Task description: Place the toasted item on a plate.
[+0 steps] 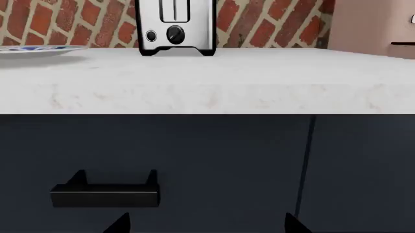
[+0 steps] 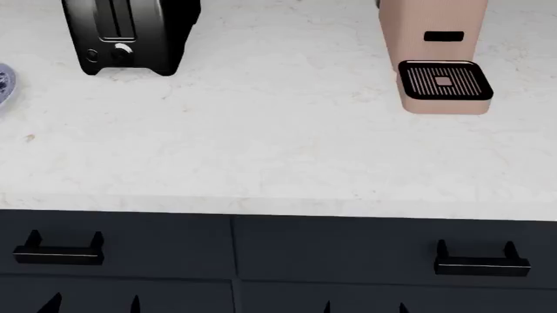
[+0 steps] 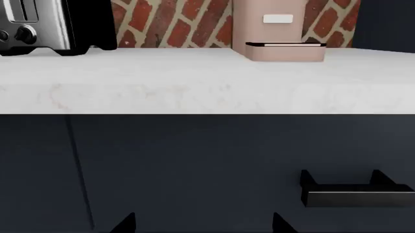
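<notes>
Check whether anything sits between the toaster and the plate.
Nothing visible: only bare counter lies between the toaster and the plate on its left. The toast itself is not in view.

You only get a sliver of the plate [image 2: 2, 86], cut off at the head view's edge left of the toaster [image 2: 129, 36]; the toaster's top and slots are cropped too, so you cannot tell whether toast sits inside. The pink coffee machine [image 2: 432, 55], right of the toaster, loses its upper part. Only dark fingertips [image 1: 118, 224] of each gripper poke in, leaving their spread unclear.
</notes>
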### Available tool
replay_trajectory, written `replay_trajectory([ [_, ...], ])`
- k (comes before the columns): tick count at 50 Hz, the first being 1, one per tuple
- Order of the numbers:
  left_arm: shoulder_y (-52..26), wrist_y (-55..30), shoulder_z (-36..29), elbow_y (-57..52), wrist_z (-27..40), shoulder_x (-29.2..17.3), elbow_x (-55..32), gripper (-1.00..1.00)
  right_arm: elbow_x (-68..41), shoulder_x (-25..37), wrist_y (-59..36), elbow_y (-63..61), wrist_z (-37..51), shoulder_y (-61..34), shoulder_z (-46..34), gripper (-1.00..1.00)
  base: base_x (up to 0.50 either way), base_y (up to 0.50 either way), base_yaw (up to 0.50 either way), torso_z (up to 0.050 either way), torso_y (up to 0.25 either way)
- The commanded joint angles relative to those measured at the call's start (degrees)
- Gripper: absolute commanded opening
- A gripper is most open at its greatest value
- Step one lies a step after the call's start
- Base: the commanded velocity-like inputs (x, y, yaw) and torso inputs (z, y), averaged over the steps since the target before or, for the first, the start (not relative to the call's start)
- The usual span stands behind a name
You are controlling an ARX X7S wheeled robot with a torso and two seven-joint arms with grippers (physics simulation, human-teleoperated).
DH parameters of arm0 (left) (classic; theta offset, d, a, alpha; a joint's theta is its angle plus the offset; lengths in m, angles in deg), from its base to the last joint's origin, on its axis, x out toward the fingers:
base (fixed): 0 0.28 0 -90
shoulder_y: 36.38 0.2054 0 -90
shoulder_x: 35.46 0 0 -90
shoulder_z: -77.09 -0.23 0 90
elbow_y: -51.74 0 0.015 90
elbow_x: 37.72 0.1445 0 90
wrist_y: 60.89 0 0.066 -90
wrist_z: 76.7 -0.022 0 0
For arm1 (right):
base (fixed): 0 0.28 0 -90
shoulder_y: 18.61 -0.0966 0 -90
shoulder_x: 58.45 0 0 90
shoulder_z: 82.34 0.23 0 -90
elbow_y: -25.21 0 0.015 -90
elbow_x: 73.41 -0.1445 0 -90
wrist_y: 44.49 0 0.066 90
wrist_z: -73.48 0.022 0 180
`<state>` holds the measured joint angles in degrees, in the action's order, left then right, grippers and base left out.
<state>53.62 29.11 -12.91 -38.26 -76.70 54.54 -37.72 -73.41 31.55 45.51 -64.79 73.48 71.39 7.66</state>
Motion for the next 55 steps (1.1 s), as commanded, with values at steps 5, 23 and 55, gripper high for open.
replay_trajectory([
  [5, -0.3, -1.1, -2.1, -0.2, 2.4, -1.7, -1.3, 1.0, -1.0, 1.7, 0.2, 0.3, 2.5, 0.0, -2.3, 1.0, 0.0, 0.0, 0.0, 0.0, 0.0],
  [23, -0.2, -3.1, -4.9, -2.7, 3.8, -4.1, -3.1, 1.0, -2.3, 4.0, -3.9, -3.9, 5.7, 0.0, -4.6, 1.0, 0.0, 0.0, 0.0, 0.022, 0.018],
  [55, -0.3, -4.6, -7.0, -4.6, 6.1, -6.3, -5.7, 1.0, -0.9, 6.6, -4.2, -5.8, 9.1, 0.2, -8.4, 1.0, 0.0, 0.26, 0.0, 0.05, 0.051],
])
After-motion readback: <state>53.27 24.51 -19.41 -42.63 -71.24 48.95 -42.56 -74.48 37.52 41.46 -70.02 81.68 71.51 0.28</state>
